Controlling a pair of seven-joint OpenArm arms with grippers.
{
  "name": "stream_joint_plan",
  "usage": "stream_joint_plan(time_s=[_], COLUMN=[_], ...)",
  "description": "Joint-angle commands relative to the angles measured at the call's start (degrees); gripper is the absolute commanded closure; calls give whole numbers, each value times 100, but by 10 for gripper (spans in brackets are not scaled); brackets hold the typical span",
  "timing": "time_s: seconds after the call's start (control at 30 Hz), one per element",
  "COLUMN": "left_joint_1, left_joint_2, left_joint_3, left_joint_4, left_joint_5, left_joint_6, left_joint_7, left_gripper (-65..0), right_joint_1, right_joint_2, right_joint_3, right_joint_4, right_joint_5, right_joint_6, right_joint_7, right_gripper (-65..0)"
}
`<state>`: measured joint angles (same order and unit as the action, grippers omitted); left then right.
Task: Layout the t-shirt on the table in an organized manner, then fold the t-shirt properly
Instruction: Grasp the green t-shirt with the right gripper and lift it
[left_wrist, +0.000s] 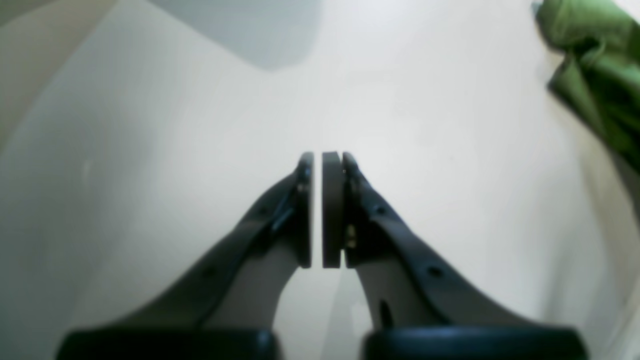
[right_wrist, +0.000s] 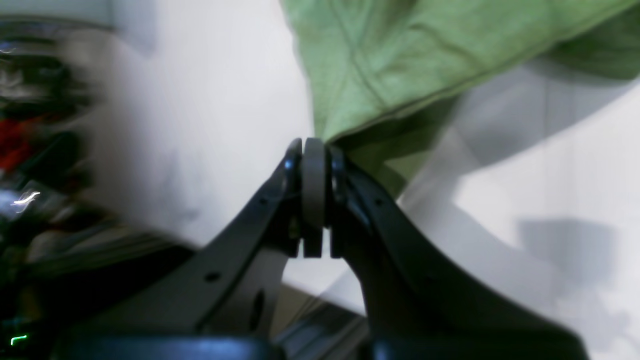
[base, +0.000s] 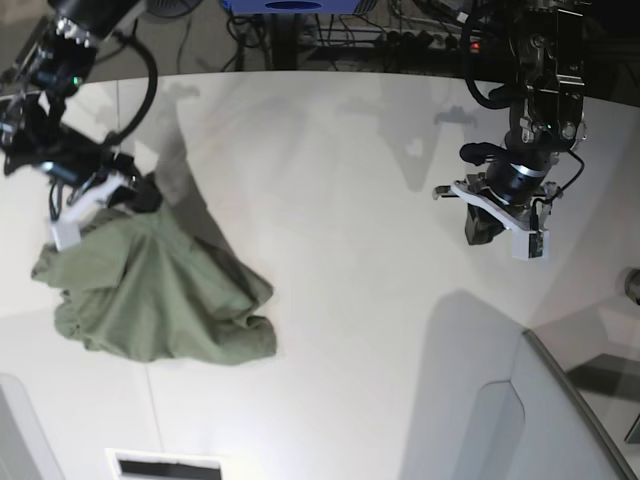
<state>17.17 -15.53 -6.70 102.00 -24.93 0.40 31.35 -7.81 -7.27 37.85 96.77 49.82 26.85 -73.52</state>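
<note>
Base view shows my right claw (base: 118, 196) pinching an upper fold of the plain olive-green soft cotton t-shirt (base: 160, 290), which trails down from it in a rumpled heap onto the smooth white bench (base: 330, 200). From my right wrist, matte cloth with a stitched seam bunches at my pressed-together pads. My left claw (left_wrist: 318, 210) hangs nearly closed and empty above bare bench, well apart from the shirt.

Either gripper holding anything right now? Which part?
The right gripper is shut on the t-shirt, pinching a fabric edge near a seam; which part of the garment cannot be told. The left gripper is shut on nothing, over the table.
</note>
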Motion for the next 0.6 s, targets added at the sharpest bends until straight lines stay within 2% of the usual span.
stream_joint_plan(time_s=[0.0, 0.1, 0.3, 0.43, 0.5, 0.57], left_joint_1=[-42, -104, -200, -200, -200, -200], left_joint_2=[-87, -139, -131, -131, -131, -131], left_joint_3=[-29, 33, 33, 33, 33, 33], left_joint_4=[108, 108, 108, 108, 108, 99], left_joint_5=[-17, -17, -17, -17, -17, -17], left_joint_6=[-10, -10, -10, -10, -10, -10], left_joint_7=[-107, -107, -107, -107, -107, -107], left_gripper=[-25, -25, -25, -25, -25, -25], right_joint_1=[-85, -401, -533, -630, -665, -691], right_joint_2=[37, 45, 81, 72, 72, 72], right_joint_3=[-17, -26, -26, 9, 0, -26], right_joint_4=[94, -82, -1330, -1418, -1409, -1295], right_joint_5=[314, 481, 455, 455, 455, 455], right_joint_6=[-87, -386, -421, -421, -421, -421], right_joint_7=[77, 121, 121, 121, 121, 94], right_gripper=[-5, -5, -6, -14, -77, -204])
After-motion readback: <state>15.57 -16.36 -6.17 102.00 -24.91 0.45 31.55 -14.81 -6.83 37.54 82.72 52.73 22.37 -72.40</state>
